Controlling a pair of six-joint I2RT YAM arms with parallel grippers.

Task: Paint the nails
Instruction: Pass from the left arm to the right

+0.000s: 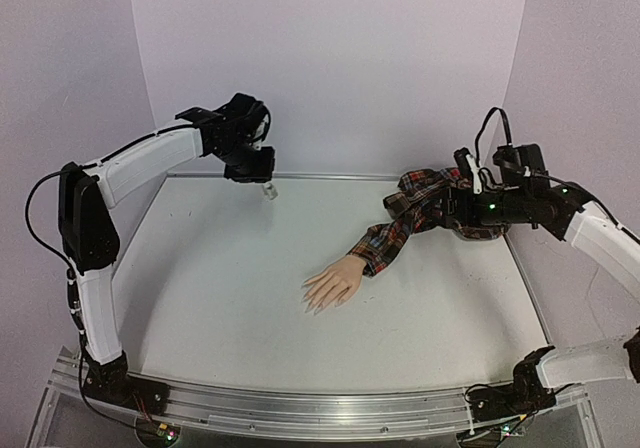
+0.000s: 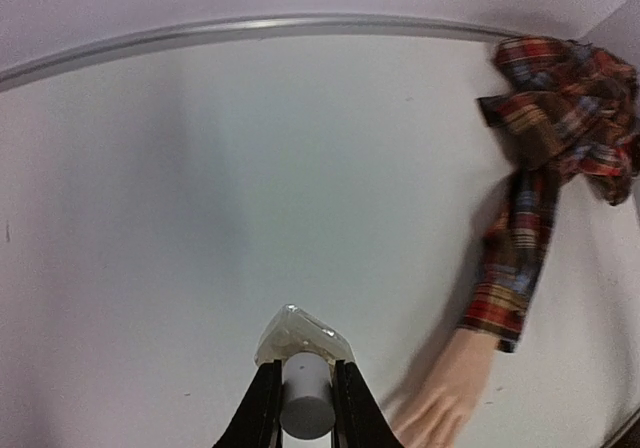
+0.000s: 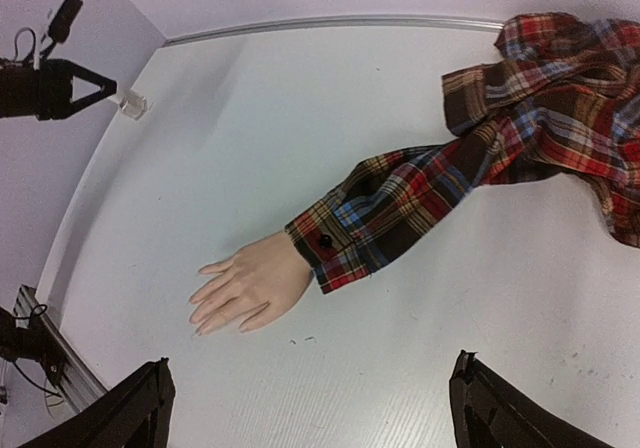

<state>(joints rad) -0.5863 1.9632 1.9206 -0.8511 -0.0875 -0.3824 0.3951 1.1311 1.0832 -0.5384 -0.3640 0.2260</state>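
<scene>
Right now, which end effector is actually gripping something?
The left end effector: it is shut on the small clear bottle with a pale cap. The right end effector stands wide open, holding nothing.

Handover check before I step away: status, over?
Left gripper shut on small bottle, far-left corner. Right gripper open, empty. Mannequin hand palm down, nails uncovered. Nothing in the way.
</scene>
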